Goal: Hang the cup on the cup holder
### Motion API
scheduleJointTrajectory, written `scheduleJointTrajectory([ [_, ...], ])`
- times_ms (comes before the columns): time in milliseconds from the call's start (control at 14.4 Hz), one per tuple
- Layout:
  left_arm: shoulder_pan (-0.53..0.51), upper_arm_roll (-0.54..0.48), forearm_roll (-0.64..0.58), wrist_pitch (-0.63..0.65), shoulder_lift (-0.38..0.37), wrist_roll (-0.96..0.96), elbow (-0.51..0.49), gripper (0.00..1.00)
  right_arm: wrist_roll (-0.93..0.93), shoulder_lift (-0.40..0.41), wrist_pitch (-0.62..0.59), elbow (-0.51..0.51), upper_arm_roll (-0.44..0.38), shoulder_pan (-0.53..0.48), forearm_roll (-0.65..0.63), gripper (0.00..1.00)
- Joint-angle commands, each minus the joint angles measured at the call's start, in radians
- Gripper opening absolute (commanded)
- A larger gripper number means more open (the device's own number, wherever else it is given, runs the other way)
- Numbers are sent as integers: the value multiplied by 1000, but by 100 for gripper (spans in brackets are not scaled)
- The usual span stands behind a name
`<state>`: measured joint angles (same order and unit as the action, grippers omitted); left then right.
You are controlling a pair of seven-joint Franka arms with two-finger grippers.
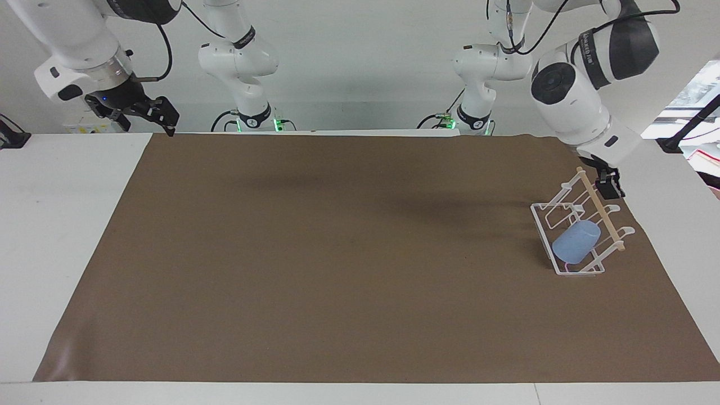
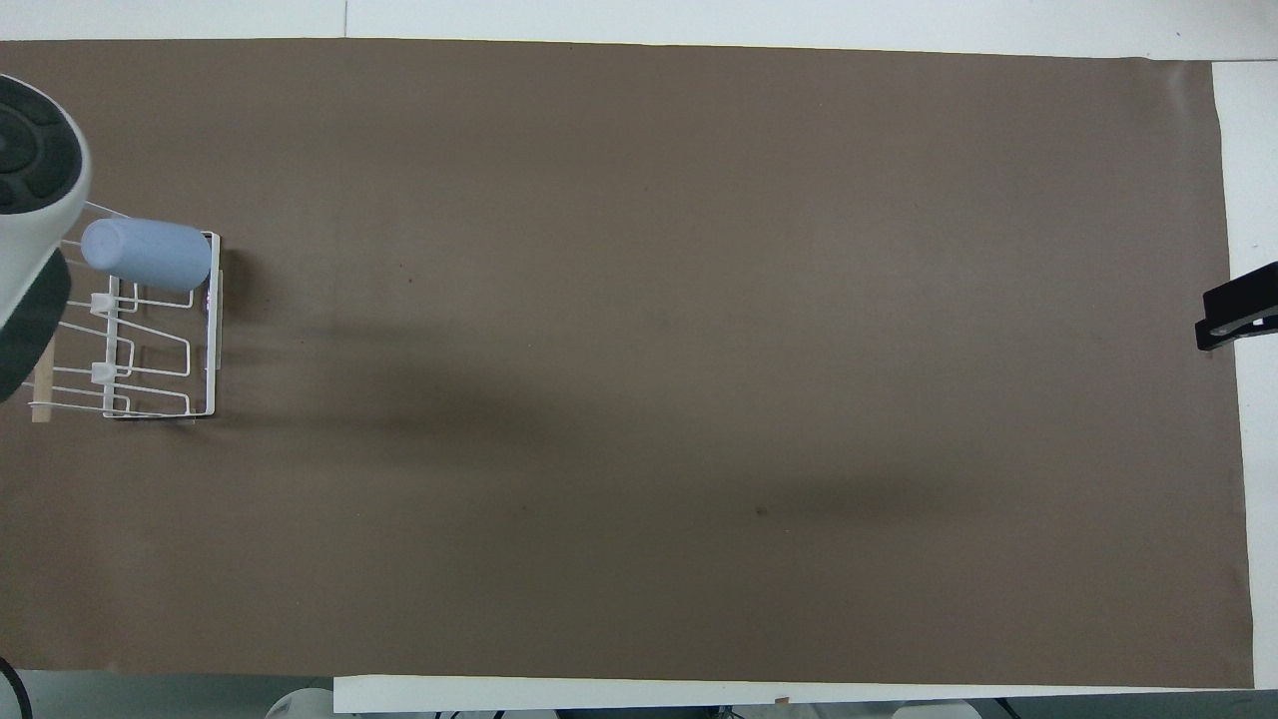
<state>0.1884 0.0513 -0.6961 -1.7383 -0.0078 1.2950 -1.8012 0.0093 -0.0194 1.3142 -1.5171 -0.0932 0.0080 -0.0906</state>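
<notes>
The light-blue cup (image 1: 576, 241) hangs slanted on a prong of the white wire cup holder (image 1: 540, 223), at the holder's end farther from the robots, its closed base pointing up and outward. In the overhead view the cup (image 2: 148, 255) lies across the cup holder (image 2: 212, 340). My left gripper (image 1: 608, 185) is open and holds nothing. It hangs over the holder's end nearer to the robots, by the tip of the wooden rod (image 1: 601, 211), well apart from the cup. My right gripper (image 1: 151, 113) waits open and raised at the right arm's end of the table.
A brown mat (image 1: 337, 253) covers most of the white table (image 1: 50, 225), and the cup holder stands on it toward the left arm's end. The left arm's wrist (image 2: 25, 200) overhangs the holder's outer edge in the overhead view. The right gripper's tip (image 2: 1236, 312) shows at the mat's edge.
</notes>
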Motion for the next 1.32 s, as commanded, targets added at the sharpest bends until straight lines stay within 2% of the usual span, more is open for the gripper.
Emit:
scheduleJointTrajectory([
  [0,-6,2,149,-30,6,-303,58,100,-19,-24,0,-26,-5,1,17,99],
  [139,-20,-1,336,-29,5,-512,118,100,-19,-24,0,-25,-3,1,17,99],
  [277,-53,-1,467,0,-1,-722,135,100,-19,-24,0,-25,-5,1,17,99],
  [486,-105,-2,536,145,6,-1070,192,100,-19,-24,0,-25,-5,1,17,99],
  [624,-170,-2,601,210,9,-1341,209,100,-19,-24,0,-25,-5,3,17,99],
  [694,-181,-2,642,223,8,-1406,207,100,-19,-24,0,-25,-5,1,17,99],
  [902,-178,8,707,232,12,-1416,212,100,-19,-24,0,-26,-5,3,17,99],
  [1249,-113,15,708,269,38,-1353,276,100,-19,-24,0,-25,-5,1,17,99],
])
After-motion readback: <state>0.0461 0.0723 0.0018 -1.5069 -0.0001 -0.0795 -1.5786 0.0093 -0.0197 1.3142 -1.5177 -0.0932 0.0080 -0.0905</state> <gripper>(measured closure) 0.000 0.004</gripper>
